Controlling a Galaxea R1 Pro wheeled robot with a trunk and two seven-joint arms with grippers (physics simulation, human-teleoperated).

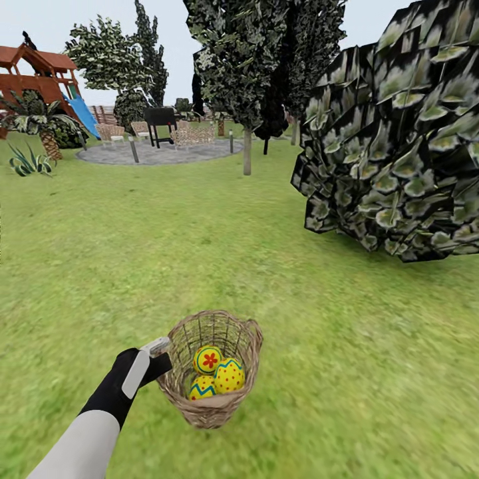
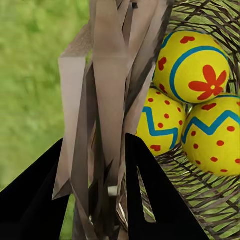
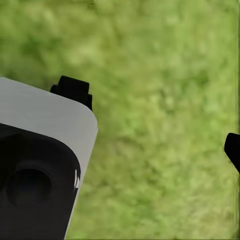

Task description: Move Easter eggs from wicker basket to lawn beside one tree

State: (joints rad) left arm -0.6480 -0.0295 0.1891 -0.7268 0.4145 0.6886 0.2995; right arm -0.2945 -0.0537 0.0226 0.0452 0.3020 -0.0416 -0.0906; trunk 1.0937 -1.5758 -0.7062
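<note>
Wicker basket [image 1: 211,399] holds three Easter eggs [image 1: 218,376]; left gripper [image 2: 95,165] clamps rim.

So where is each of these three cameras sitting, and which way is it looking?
Head view: up on the robot's head, looking forward and down over the lawn toward trees; the left arm reaches to the basket, left gripper at its rim.
Left wrist view: on the left arm, looking along its fingers, which straddle the basket's wall; three eggs sit inside.
Right wrist view: on the right arm, looking down at grass; a dark fingertip and grey robot body show.
Shared: head and left wrist views both show basket and eggs.
</note>
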